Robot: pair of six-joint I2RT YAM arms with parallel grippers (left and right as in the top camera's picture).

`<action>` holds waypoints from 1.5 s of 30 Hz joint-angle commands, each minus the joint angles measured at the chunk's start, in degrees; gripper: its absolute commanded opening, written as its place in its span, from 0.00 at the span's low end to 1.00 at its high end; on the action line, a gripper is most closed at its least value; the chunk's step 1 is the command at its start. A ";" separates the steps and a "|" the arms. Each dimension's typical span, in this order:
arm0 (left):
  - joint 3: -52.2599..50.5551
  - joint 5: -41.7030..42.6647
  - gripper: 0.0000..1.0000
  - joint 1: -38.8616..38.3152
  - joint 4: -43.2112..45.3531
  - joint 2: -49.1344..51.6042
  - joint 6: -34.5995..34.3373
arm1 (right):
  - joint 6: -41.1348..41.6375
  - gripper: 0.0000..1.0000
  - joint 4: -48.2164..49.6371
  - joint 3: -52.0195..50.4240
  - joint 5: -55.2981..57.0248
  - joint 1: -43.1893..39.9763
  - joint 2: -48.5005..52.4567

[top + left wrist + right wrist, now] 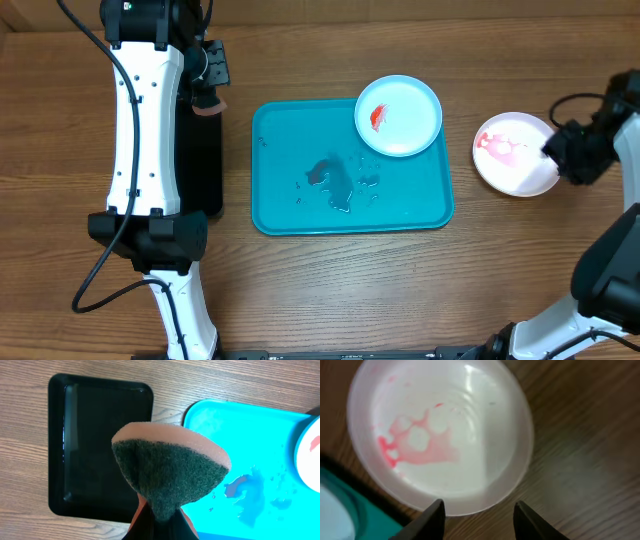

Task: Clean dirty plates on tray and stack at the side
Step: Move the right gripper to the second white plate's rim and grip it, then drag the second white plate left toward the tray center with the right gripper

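step: white plate [440, 435] sat on counter [330, 290], right fingers [556, 150] apart at rim | left fingers [150, 527] clamped sponge [170, 465] | next: we judged blue plate [398, 115] on tray [290, 200] needed scrubbing

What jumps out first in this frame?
A red smear marks the light blue plate at the far right corner of the turquoise tray; a paler one marks the white plate right of it, by the open right gripper. The left gripper pinches a sponge above the black tray.
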 commanded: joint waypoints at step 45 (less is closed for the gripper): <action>0.81 0.68 0.04 -0.15 -0.13 -1.88 0.92 | 15.19 0.27 11.89 4.28 6.47 33.16 17.14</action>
